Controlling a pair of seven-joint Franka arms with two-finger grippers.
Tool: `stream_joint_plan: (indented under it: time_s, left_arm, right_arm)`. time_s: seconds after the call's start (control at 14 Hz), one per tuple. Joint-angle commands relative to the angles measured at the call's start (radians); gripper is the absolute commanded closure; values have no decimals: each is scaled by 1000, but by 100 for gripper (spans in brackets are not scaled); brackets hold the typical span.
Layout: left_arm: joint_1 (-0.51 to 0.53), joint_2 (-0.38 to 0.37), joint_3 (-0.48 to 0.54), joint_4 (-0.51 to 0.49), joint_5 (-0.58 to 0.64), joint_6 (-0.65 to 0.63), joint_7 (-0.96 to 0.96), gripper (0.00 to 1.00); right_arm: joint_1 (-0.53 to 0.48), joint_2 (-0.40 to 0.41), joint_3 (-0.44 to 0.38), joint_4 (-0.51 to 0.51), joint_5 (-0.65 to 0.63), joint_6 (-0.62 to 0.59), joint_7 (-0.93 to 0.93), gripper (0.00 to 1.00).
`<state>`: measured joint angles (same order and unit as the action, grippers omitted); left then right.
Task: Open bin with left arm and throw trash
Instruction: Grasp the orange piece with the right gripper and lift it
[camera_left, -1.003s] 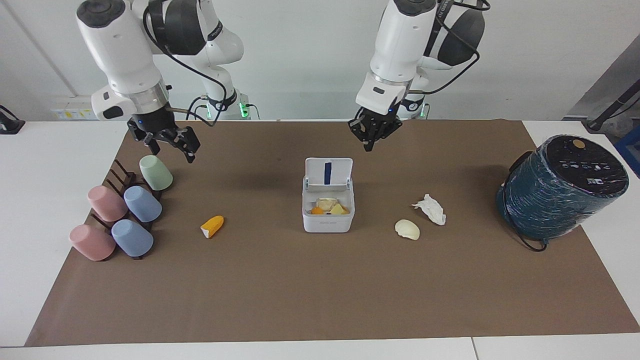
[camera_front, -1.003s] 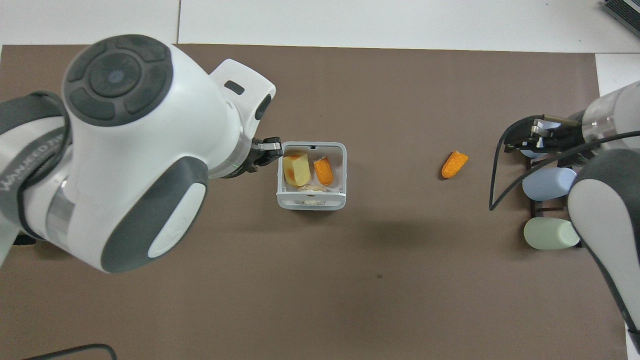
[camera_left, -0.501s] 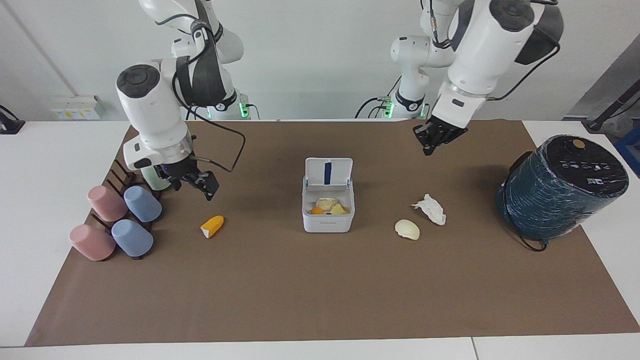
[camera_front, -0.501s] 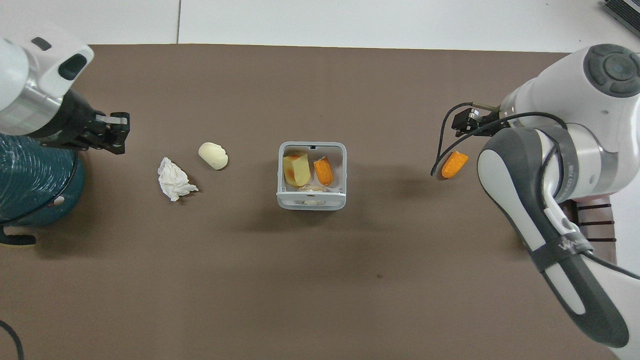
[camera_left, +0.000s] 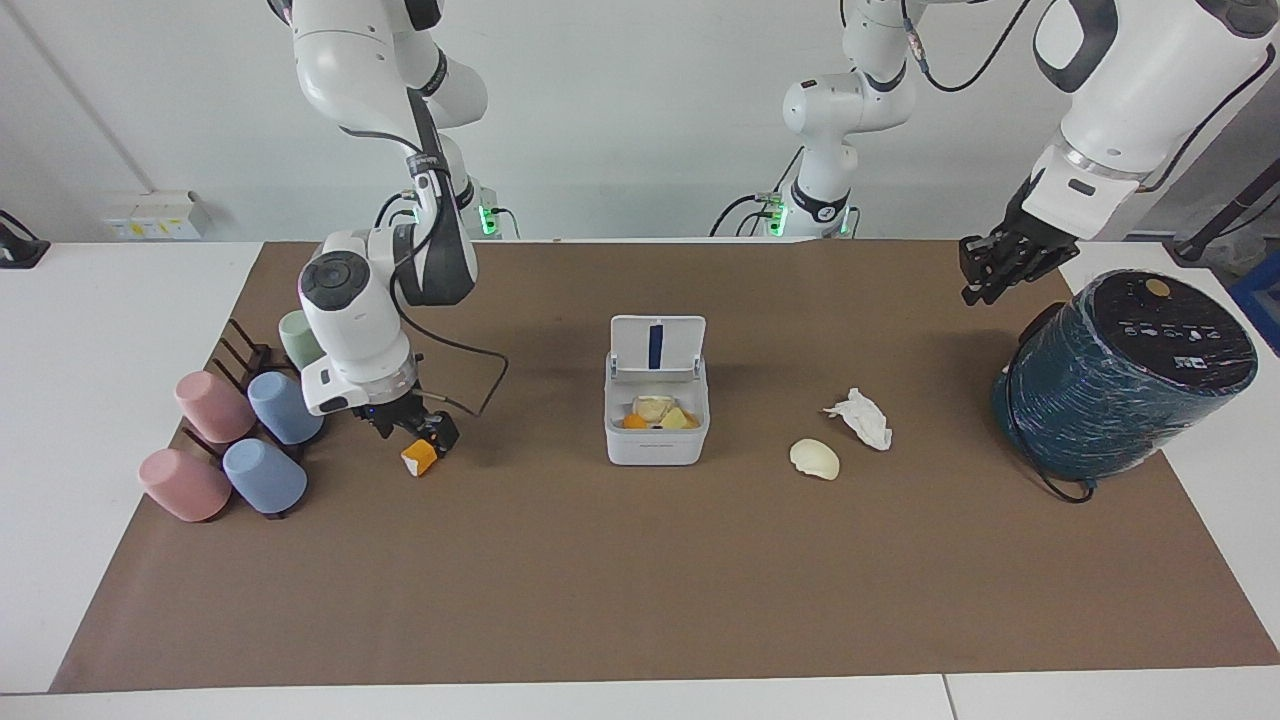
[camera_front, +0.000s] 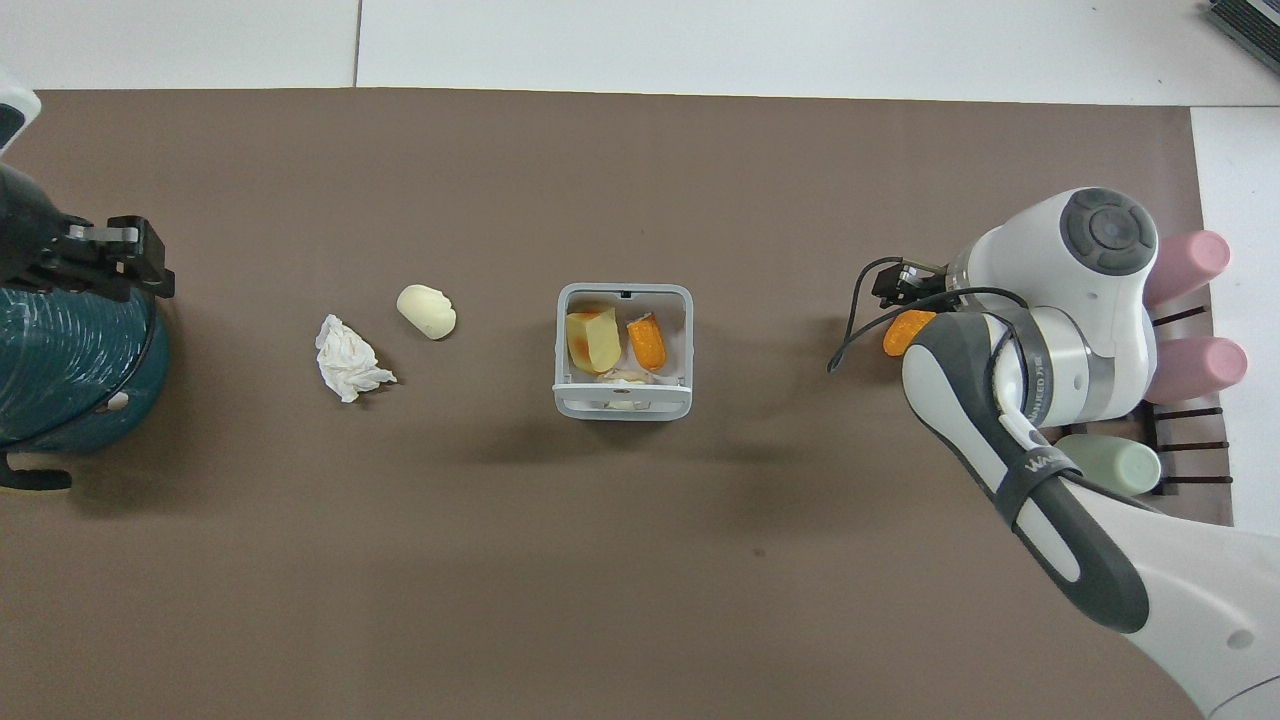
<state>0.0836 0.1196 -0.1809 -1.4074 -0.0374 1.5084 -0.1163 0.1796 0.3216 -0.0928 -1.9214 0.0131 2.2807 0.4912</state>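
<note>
The white bin (camera_left: 655, 440) stands mid-mat with its lid (camera_left: 657, 345) up, the blue strip showing; it also shows in the overhead view (camera_front: 622, 402). Yellow, orange and pale scraps lie in it. An orange peel (camera_left: 418, 460) lies on the mat toward the right arm's end. My right gripper (camera_left: 420, 438) is low over it, open, one finger on each side; in the overhead view the right gripper (camera_front: 893, 298) covers part of the peel (camera_front: 900, 338). The cream peel (camera_left: 815, 458) and white tissue (camera_left: 860, 417) lie toward the left arm's end. My left gripper (camera_left: 978, 285) is partly open, empty, raised beside the teal cylinder.
A big teal wrapped cylinder (camera_left: 1120, 380) stands at the left arm's end of the brown mat (camera_left: 640, 580). A dark rack with pastel cups (camera_left: 240, 420) stands at the right arm's end, close to the right arm's wrist.
The left gripper swung from above the bin out to the teal cylinder. The right gripper came down from over the cup rack to the orange peel.
</note>
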Motion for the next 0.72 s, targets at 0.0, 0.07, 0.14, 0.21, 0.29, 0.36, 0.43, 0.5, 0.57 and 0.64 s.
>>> stream_joint_plan:
  time_s: [0.0, 0.07, 0.14, 0.21, 0.29, 0.36, 0.43, 0.5, 0.57, 0.64]
  left_arm:
    - [-8, -28, -3, -45, 14, 29, 15, 0]
    - [-11, -34, -5, -59, 23, 39, 15, 0]
    - [-11, -40, -6, -76, 24, 53, 17, 0]
    - [-11, -41, -8, -84, 24, 62, 17, 0]
    - [-11, -44, -8, -85, 25, 64, 17, 0]
    - [-11, -47, -8, -93, 25, 64, 17, 0]
    - [-11, -51, -8, -100, 25, 65, 18, 0]
    - [-11, -60, -8, -114, 25, 75, 27, 0]
    - [-11, -63, -8, -128, 25, 82, 30, 0]
    - [-11, -66, -8, -131, 25, 84, 30, 0]
  right_arm:
    - [-15, 14, 5, -37, 34, 58, 15, 0]
    - [-15, 14, 5, -57, 37, 81, 17, 0]
    - [-17, 14, 5, -59, 37, 88, 14, 0]
    - [-22, 17, 5, -59, 39, 89, 10, 0]
    - [-22, 20, 5, -62, 39, 89, 10, 0]
    - [-22, 20, 5, -61, 39, 89, 12, 7]
    - [-19, 20, 5, -60, 39, 88, 10, 27]
    - [-17, 20, 5, -59, 39, 83, 7, 54]
    - [-17, 19, 5, -56, 39, 79, 6, 93]
    - [-14, 20, 5, -54, 39, 77, 9, 100]
